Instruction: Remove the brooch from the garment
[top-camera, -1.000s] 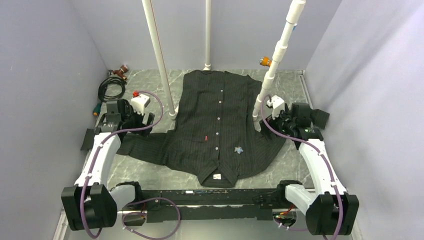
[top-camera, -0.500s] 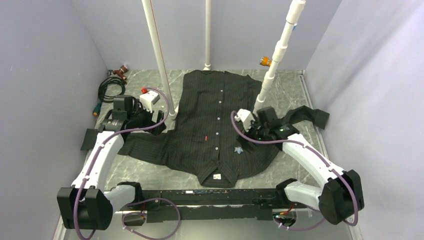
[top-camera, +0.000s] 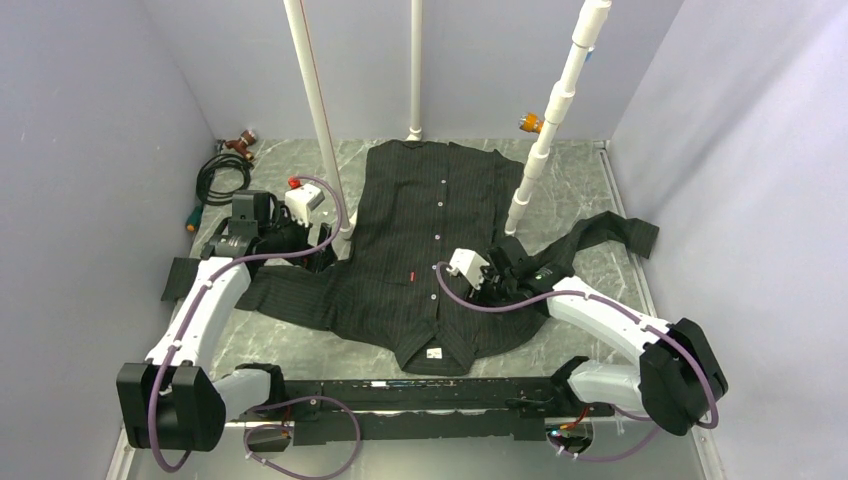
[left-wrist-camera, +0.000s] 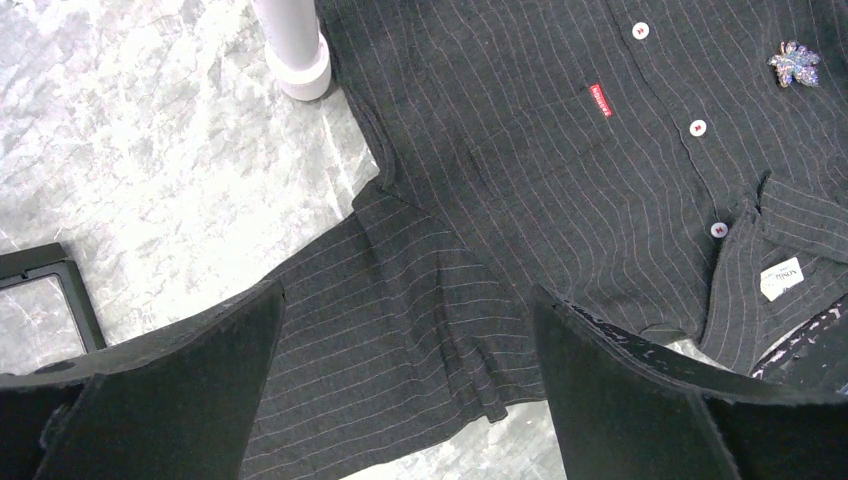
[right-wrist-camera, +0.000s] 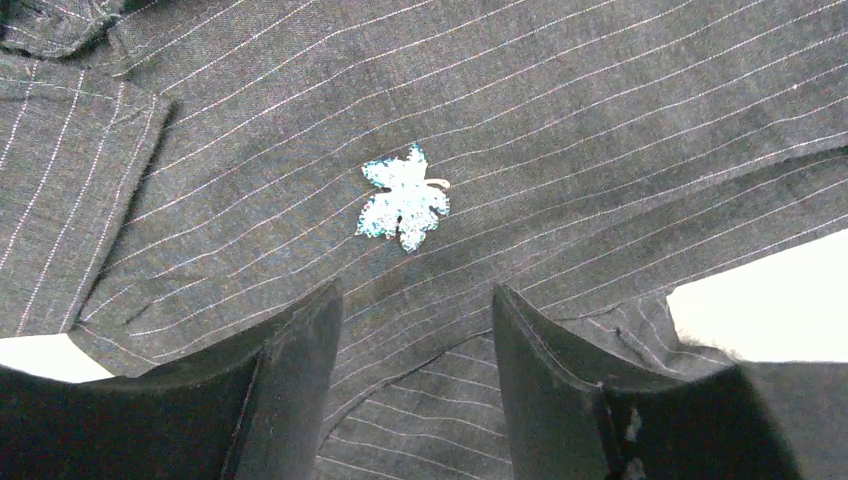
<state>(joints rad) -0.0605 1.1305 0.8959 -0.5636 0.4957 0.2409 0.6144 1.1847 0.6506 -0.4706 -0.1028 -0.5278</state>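
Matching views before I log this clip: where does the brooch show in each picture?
Top external: not visible; the right gripper covers that spot on the shirt.
Left wrist: brooch in the top right corner, right of the buttons.
Right wrist: centre, just beyond the fingers.
Shared landmark: the collar, at the shirt's near end from above, lower right in left wrist, apparently upper left in right wrist.

No legible text, red tag (left-wrist-camera: 600, 100) on shirt (left-wrist-camera: 520, 170) carrying tiny pale lettering too small to read, white collar label (left-wrist-camera: 781, 279) with dark print, too blurred to read
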